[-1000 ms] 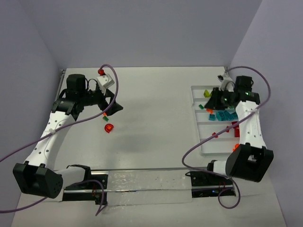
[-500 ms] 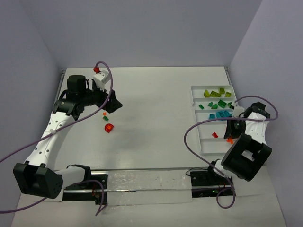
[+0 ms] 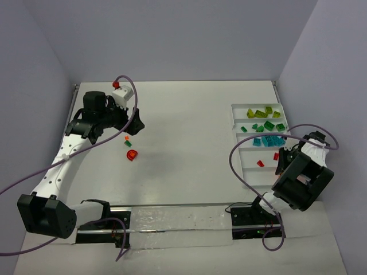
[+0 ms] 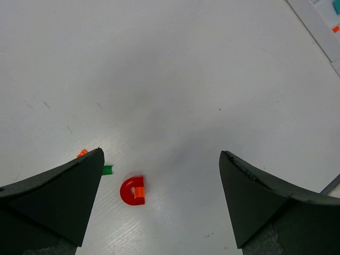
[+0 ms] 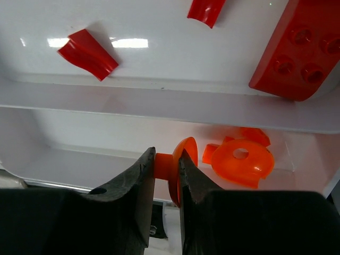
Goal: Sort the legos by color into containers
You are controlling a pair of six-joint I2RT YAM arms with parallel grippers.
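My left gripper (image 4: 161, 155) hangs open over the table, nothing between its fingers. Below it lie a red arch lego (image 4: 133, 191) with a small orange piece in its hollow, a green lego (image 4: 108, 170) and an orange lego (image 4: 82, 153) partly behind the left finger. My right gripper (image 5: 167, 159) is shut on an orange round lego (image 5: 183, 159), low over the nearest compartment of the containers (image 3: 236, 123). Another orange round lego (image 5: 241, 159) lies in that compartment. Red legos (image 5: 87, 53) lie one compartment farther.
Farther compartments hold teal legos (image 3: 269, 141), dark green legos (image 3: 265, 126) and lime legos (image 3: 261, 113). The right arm (image 3: 301, 180) is folded over the tray's near end. Purple cables loop beside both arms. Walls close in the table on the left, back and right.
The right arm has drawn back from the tray's far compartments to its near end, still shut on the orange piece. The left gripper has turned slightly over the loose legos.
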